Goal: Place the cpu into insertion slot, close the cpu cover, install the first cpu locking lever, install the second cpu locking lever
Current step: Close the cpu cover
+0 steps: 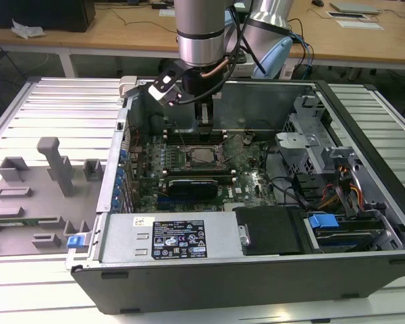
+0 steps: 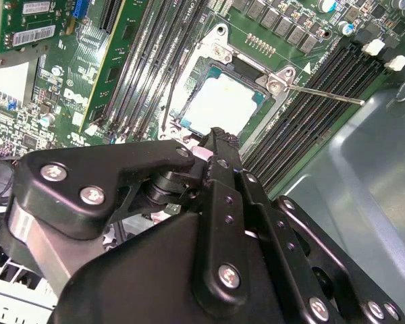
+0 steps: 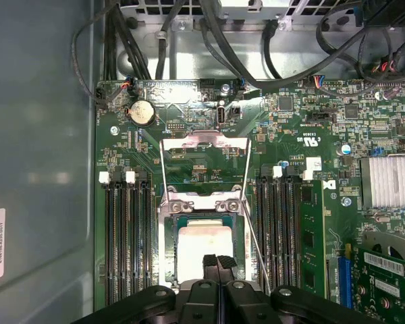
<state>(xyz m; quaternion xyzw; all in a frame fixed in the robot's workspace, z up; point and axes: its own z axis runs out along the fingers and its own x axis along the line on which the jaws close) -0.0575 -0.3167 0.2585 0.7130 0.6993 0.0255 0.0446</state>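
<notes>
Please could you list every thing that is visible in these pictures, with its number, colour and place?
cpu: one, silver-grey, lying in the insertion slot
insertion slot: one, silvery rim, middle of the motherboard
cpu cover: one, silvery frame, raised open at the slot's edge
levers: two seen, thin silvery rods, beside the slot
motherboard: one, green, inside the computer case
memory slots: several, black, both sides of the slot
computer case: one, dark grey, on the slatted table
slatted table: one, pale metal
fixture tray: one, grey, at the exterior view's left of the case
gripper: one, black, shut, over the cpu
arm: one, silver, above the case

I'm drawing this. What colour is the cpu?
The cpu is pale silver-grey, clearest in the second wrist view.
</notes>
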